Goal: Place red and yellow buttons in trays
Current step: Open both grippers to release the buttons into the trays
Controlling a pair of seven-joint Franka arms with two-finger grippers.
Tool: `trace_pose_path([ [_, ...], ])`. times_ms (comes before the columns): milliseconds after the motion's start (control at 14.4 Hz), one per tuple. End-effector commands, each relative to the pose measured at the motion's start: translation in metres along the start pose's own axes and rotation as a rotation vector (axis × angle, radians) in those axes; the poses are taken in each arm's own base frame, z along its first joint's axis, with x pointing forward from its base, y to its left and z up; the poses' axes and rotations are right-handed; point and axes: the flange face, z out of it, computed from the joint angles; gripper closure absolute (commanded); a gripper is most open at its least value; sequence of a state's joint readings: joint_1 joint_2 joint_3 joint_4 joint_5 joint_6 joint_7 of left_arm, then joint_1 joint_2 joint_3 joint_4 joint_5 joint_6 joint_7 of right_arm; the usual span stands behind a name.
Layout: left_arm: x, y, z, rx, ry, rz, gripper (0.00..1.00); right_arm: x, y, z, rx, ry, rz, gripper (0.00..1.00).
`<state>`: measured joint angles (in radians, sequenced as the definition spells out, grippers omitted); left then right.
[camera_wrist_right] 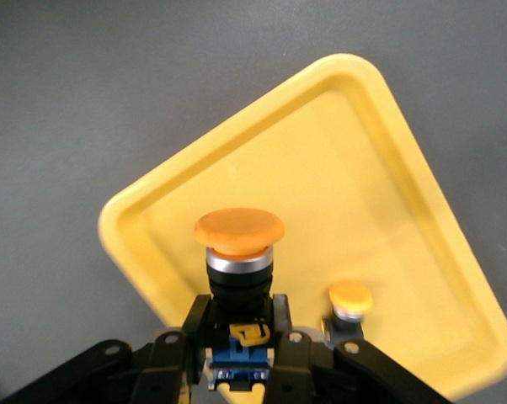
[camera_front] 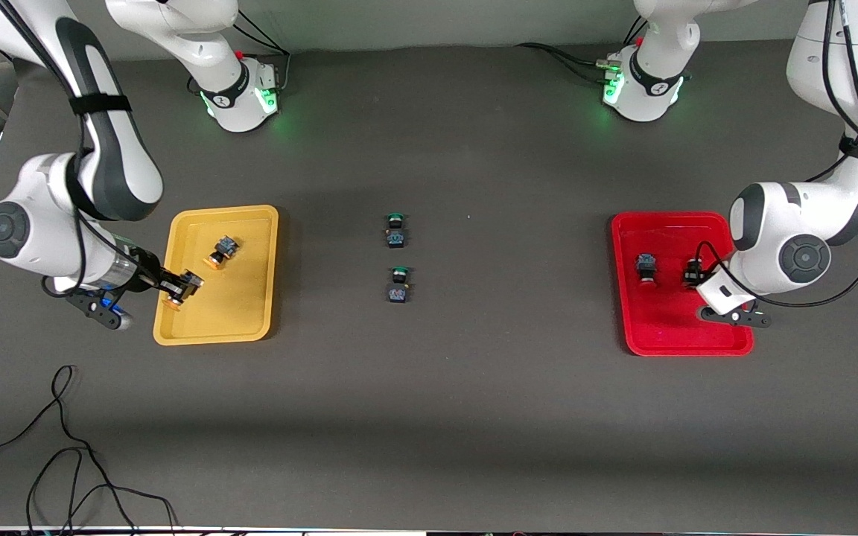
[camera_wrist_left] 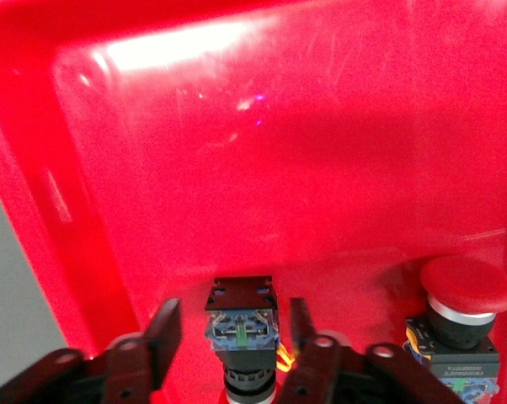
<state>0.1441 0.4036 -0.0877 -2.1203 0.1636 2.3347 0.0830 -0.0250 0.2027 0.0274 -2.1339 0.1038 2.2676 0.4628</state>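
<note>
Gripping a button (camera_wrist_right: 238, 252) with a smooth, domed orange-yellow cap, the right gripper (camera_front: 179, 287) hangs over the yellow tray (camera_front: 198, 327); its black fingers (camera_wrist_right: 194, 324) are closed on the button's black body just below the metal collar. This glossy plastic tray, rectangular with rounded corners and a raised rim, sits at the right arm's end of the matte dark tabletop (camera_front: 429, 417). A second orange-capped button (camera_front: 222, 250) lies on its side inside the tray.

The left gripper (camera_wrist_left: 232, 337) is low over the red tray (camera_front: 637, 339) at the left arm's end. Its fingers (camera_wrist_left: 165, 332) stand apart on either side of a button (camera_wrist_left: 241, 316) with a black square body and blue block, with gaps showing on both sides. Just beside it in the shiny red tray lies another button (camera_wrist_left: 466, 295) with a rounded red mushroom cap.

Two green-capped switches (camera_front: 395, 229) lie mid-tabletop between the trays, one nearer the front camera than the other.
</note>
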Motion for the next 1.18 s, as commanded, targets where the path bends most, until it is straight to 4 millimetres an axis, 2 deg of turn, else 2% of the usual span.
trace_pose_path([
  [0, 0.003, -0.010, -0.047, 0.024, -0.007, 0.028, 0.00, -0.015, 0.005, 0.053, 0.014, 0.005, -0.032, 0.93],
  [139, 0.012, -0.020, -0.096, 0.030, -0.051, 0.025, 0.00, -0.012, 0.005, 0.072, 0.020, 0.000, -0.016, 0.92],
  [347, 0.013, -0.022, -0.169, 0.043, -0.063, 0.019, 0.00, -0.009, 0.002, 0.084, 0.027, -0.005, -0.004, 0.92],
  [486, 0.001, -0.019, -0.207, 0.043, -0.046, 0.039, 0.00, -0.005, 0.001, 0.094, 0.029, 0.004, -0.003, 0.91],
  [694, -0.029, -0.016, -0.271, 0.002, -0.018, 0.035, 0.00, -0.008, -0.005, 0.103, 0.026, -0.002, -0.007, 0.86],
  [763, -0.035, -0.015, -0.289, -0.018, -0.011, 0.027, 0.00, -0.006, -0.003, 0.105, 0.025, -0.005, -0.005, 0.79],
  [832, -0.037, -0.011, -0.305, -0.039, -0.007, 0.028, 0.00, -0.004, -0.004, 0.105, 0.027, -0.002, -0.005, 0.65],
  [902, -0.038, -0.005, -0.319, -0.047, -0.005, 0.034, 0.00, -0.003, -0.005, 0.105, 0.026, -0.004, 0.001, 0.29],
  [971, -0.040, -0.003, -0.330, -0.050, 0.002, 0.034, 0.00, -0.002, -0.006, 0.105, 0.027, -0.004, 0.007, 0.00],
  [1110, -0.042, 0.015, -0.343, -0.049, 0.018, 0.051, 0.00, 0.001, -0.007, 0.098, 0.030, -0.006, 0.012, 0.00],
])
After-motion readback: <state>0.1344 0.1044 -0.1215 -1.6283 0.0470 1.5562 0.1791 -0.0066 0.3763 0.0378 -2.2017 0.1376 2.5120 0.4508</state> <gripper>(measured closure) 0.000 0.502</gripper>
